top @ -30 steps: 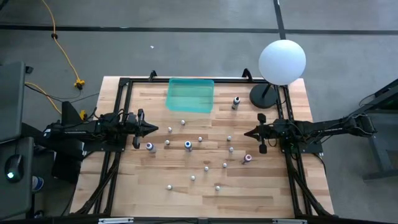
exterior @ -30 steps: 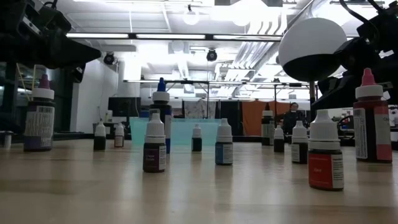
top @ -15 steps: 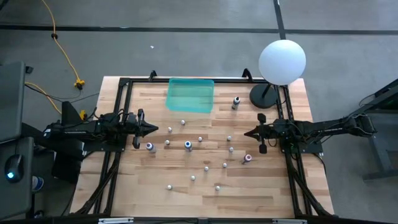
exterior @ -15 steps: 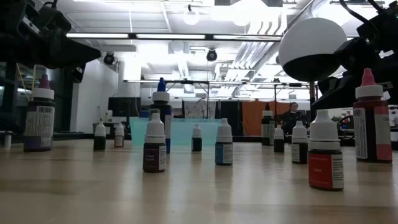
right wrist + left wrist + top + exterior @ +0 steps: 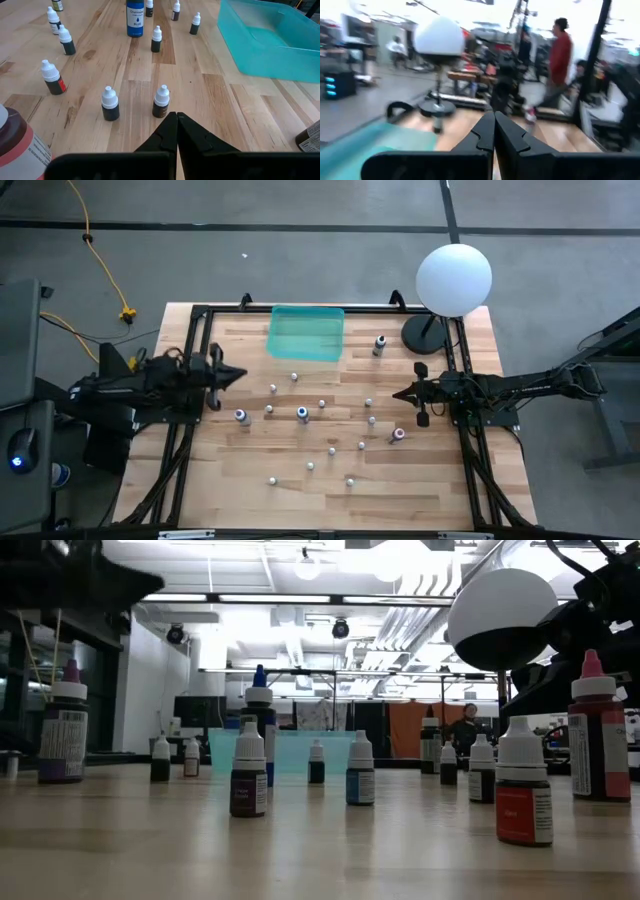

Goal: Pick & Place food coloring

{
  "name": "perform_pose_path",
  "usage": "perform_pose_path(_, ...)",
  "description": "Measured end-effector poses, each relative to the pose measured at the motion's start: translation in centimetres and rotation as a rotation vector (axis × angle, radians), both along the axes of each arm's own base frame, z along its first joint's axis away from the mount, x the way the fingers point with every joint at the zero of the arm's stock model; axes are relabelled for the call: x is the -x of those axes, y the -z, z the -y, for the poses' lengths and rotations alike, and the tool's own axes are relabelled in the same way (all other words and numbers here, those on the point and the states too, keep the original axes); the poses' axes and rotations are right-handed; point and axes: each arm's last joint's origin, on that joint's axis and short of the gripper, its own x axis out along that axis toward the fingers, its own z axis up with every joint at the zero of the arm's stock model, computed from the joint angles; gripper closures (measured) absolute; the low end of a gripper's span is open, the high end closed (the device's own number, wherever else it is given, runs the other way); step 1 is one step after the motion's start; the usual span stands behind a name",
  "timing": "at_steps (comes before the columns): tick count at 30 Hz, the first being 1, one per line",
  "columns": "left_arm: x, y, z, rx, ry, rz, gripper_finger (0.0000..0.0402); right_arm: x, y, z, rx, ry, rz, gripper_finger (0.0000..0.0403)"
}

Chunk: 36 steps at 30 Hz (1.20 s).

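Wooden planks fill the high view, and the food coloring bottles [image 5: 302,414] stand scattered over the middle of the table [image 5: 250,500], whitish caps up, with a teal bin [image 5: 306,333] at the far edge and a globe lamp [image 5: 453,278] at the far right corner. The left gripper [image 5: 238,373] sits at the table's left edge, clenched on nothing, up and back from the nearest purple-capped bottle [image 5: 240,416]. The right gripper [image 5: 399,394] waits at the right side, also pinched closed and empty, near a pink-bodied bottle [image 5: 398,434].

Down at table level, every bottle reads upright: long axis vertical, nozzle cap pointing straight up. A dark one [image 5: 248,781] and a blue one [image 5: 360,783] stand in the middle, and a red one [image 5: 523,797] is nearer on the right.

From the left wrist, the fingers [image 5: 512,137] meet tip to tip, looking out level at the lamp and a person in red [image 5: 559,55] beyond the table; a dark bottle and a pink-capped one are in sight here, blurred.

From the right wrist, closed fingers [image 5: 168,131] point at two dark bottles [image 5: 161,102] just ahead.

The step looks like the left arm drawing back, with nothing picked yet. To pick one well, the left arm should part its fingers first, tilt down, and come in from above over one cap, closing across the narrow body so neighbours stay standing.
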Motion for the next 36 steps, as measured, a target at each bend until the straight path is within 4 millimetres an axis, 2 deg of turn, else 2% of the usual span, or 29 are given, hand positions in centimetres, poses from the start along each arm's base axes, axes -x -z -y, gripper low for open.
perform_pose_path(8, 1.8, -4.4, 0.0, 0.003, -0.035, 0.125, 0.0401, 0.0, 0.0, 0.0, 0.000, 0.000, 0.000, 0.0402)
perform_pose_path(15, 2.9, -6.6, 0.0, 0.010, -0.032, 0.120, 0.0401, 0.0, 0.0, 0.0, 0.000, 0.000, 0.000, 0.0402)
perform_pose_path(22, 4.1, -8.2, 0.0, 0.086, -0.050, -0.010, 0.0401, 0.0, 0.0, 0.0, 0.000, 0.000, 0.000, 0.0402)
perform_pose_path(29, 4.2, -11.0, 0.0, 0.087, -0.052, -0.069, 0.0397, 0.0, 0.0, 0.0, 0.000, 0.000, 0.000, 0.0402)
perform_pose_path(32, 3.9, -12.7, -0.1, 0.085, -0.053, -0.104, 0.0383, 0.0, 0.0, 0.0, 0.000, 0.000, 0.000, 0.0402)
perform_pose_path(36, 3.1, -15.1, -0.1, 0.084, -0.058, -0.202, 0.0345, 0.0, 0.0, 0.0, 0.000, 0.000, 0.000, 0.0402)
